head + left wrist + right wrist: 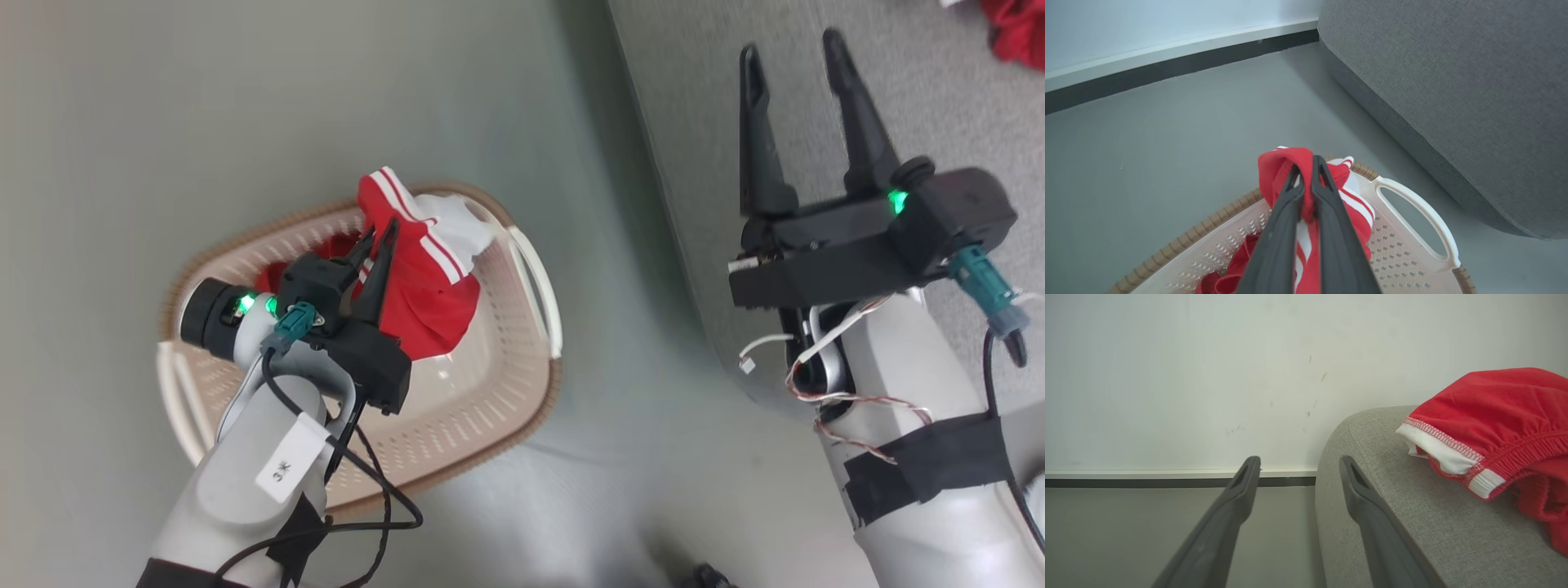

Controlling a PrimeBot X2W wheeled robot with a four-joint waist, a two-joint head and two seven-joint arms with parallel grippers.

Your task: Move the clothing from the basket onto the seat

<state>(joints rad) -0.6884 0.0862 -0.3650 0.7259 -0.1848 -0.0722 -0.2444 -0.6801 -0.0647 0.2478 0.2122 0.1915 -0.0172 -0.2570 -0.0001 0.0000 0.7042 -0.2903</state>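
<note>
Left gripper (pixel 382 233) is being clamped on a red striped garment (pixel 429 286) over the basket (pixel 490 384), left of the seat (pixel 898 106). Right gripper (pixel 792 49) is being held open. Another garment (pixel 1494 404) is already lying on the seat; this one is not yet carried over.

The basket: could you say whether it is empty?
Not empty: a red garment, pinched by the left gripper, hangs into the basket.

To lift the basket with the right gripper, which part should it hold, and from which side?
The white handle on the side of the basket toward the seat. It is an open loop standing out from the rim, thin enough for the open right gripper. Coming from above, one finger through the loop, looks best; the left gripper holds a red garment over the middle.
</note>
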